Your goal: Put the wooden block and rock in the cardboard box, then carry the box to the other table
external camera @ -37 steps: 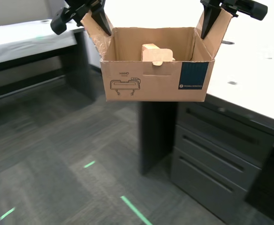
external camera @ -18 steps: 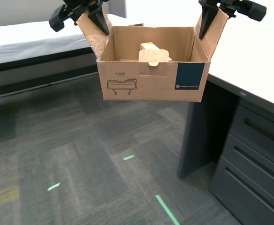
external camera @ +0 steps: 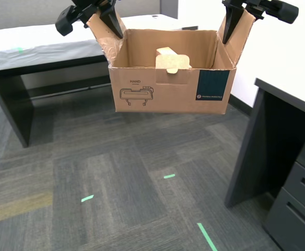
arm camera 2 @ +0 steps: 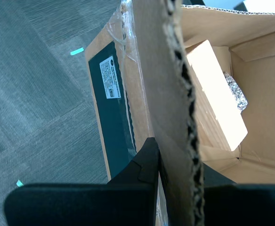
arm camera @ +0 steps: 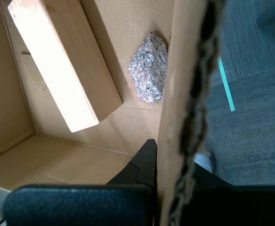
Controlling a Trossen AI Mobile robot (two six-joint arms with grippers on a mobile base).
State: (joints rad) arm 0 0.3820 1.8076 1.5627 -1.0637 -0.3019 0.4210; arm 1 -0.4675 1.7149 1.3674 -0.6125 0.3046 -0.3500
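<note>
The cardboard box [external camera: 168, 89] hangs in the air above the carpet, held by its two side flaps. My first gripper [external camera: 109, 22] is shut on the flap at the exterior view's left, and the first wrist view shows it [arm camera: 175, 157] pinching that corrugated edge. On the other flap my second gripper [external camera: 231, 23] is shut too, close to the teal label [arm camera 2: 110, 117]. Inside the box lie the wooden block [arm camera: 62, 61] and the rock [arm camera: 149, 68]; both also show as the block [arm camera 2: 217, 103] and the rock [arm camera 2: 236, 92]. The other table [external camera: 37, 49] stands at the exterior view's far left.
A smooth white desk [external camera: 291, 97] with grey drawers [external camera: 304, 209] fills the exterior view's right. Grey carpet [external camera: 116, 183] with short green tape marks [external camera: 207, 235] lies below the box. The film-covered table has dark legs [external camera: 11, 104].
The camera has turned: the drawer desk has slid toward the exterior view's right and the film-covered table has come more into view. The box stays held the same way.
</note>
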